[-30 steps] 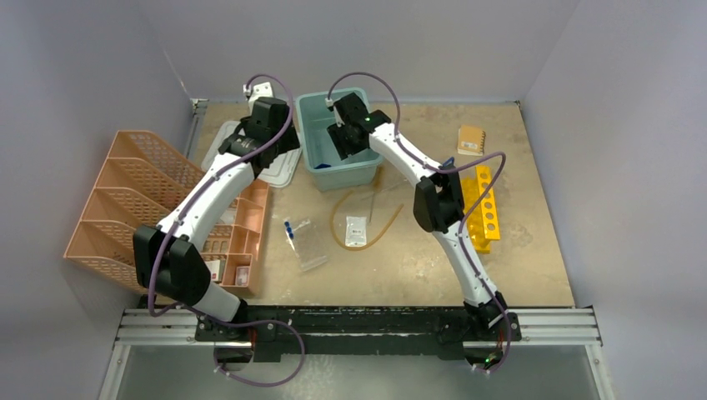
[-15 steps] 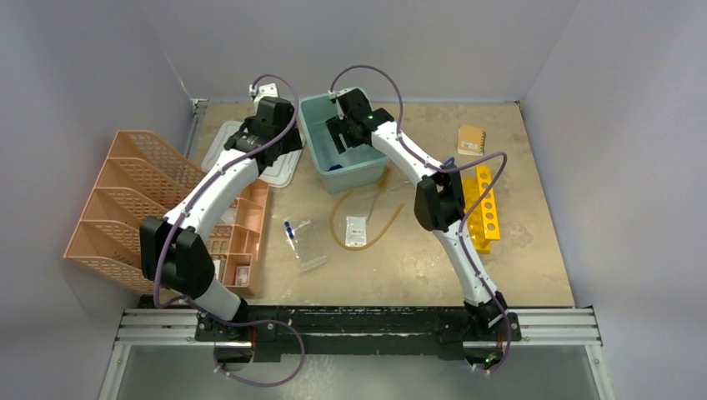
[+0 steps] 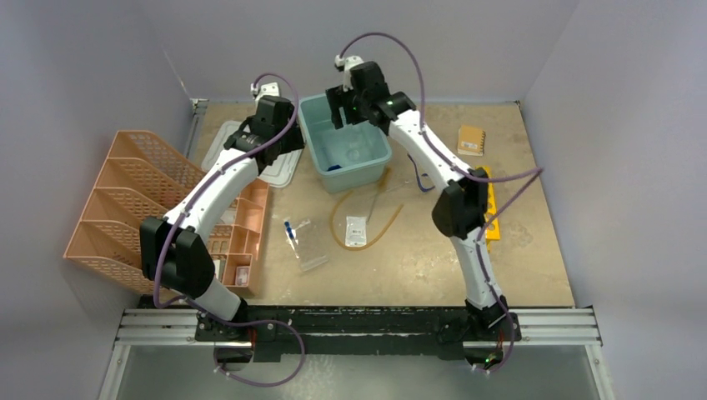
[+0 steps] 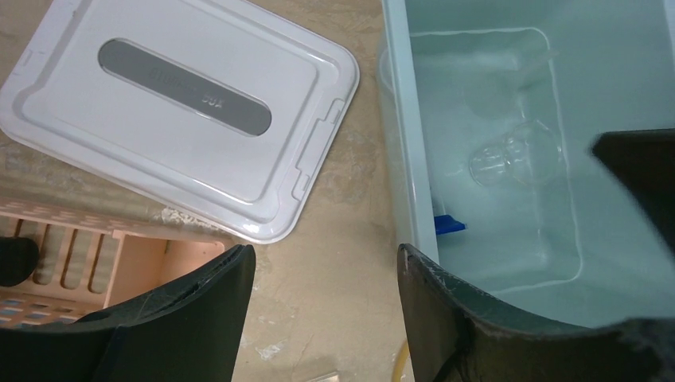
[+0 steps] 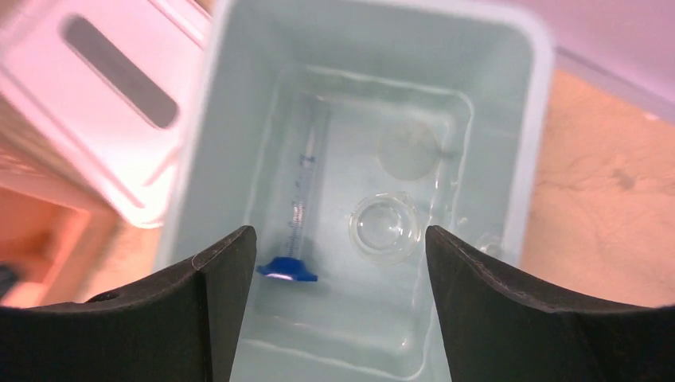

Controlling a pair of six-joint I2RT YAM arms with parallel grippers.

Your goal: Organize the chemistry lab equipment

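Tan desk (image 3: 417,258), grey walls on three sides; we catalogued it from the near edge outward.

Loose, near: blue-capped tubes (image 3: 288,228) in a clear bag. The white packet (image 3: 356,231) lay just beyond, inside the bend of the amber rubber tubing (image 3: 383,230), which ran up towards the teal bin (image 3: 358,173).

Stored, in the bin: blue-based clear cylinder (image 5: 299,199) lying flat, with the glass dish (image 5: 385,228) just beside it.

Left hand (image 4: 322,263): fingers spread, empty, over bare desk between the white lid (image 4: 183,119) and the bin wall.

Right hand (image 5: 338,239): fingers spread, empty, above the bin's inside.

Hazards, as we judged them:
- A straight descent by the right hand could strike the dish or cylinder.
- The left hand could clip the bin rim and shove the bin.
- Both arms crowded the bin and could collide.
- Lifted tubing could drag the packet.
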